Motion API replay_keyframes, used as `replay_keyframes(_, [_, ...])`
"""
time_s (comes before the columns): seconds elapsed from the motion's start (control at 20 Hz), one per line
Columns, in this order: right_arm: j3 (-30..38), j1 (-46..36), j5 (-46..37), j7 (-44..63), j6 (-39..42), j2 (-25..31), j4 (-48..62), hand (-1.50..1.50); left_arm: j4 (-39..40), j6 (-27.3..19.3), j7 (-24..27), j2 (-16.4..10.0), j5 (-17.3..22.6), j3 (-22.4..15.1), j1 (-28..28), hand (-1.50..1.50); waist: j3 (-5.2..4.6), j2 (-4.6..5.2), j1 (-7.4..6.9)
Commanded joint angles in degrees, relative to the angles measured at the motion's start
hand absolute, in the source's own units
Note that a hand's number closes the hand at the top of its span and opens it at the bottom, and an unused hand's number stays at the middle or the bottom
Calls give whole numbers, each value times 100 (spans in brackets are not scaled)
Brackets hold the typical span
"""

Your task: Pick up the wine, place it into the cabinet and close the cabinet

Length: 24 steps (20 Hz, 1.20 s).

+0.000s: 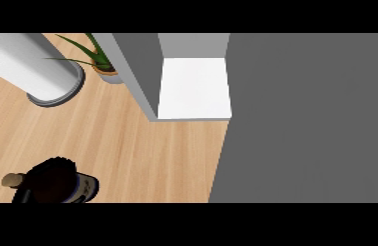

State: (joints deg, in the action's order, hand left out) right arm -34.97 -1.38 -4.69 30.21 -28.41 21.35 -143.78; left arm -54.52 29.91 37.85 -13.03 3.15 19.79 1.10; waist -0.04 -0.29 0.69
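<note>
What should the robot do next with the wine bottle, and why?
Probably bring the wine up and right toward the white shelf of the cabinet. The bottle shows sideways at the lower left, apart from the cabinet, and the door stands open, so the way in looks open.

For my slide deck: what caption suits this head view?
Left hand grips the wine bottle on the counter; cabinet stands open.

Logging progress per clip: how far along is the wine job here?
Done: nothing yet; the grey cabinet stands open. In hand: the black left hand curls over the dark, corked wine bottle at the wooden counter's near edge. Left: placing it inside, closing the grey door.
</note>
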Motion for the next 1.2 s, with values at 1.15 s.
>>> replay_keyframes(1.15, [377,908,294,-441,86,505,-1149,-150,-2658,-1533,-1838,1302,690,-2565,-49,150,9,6,-2])
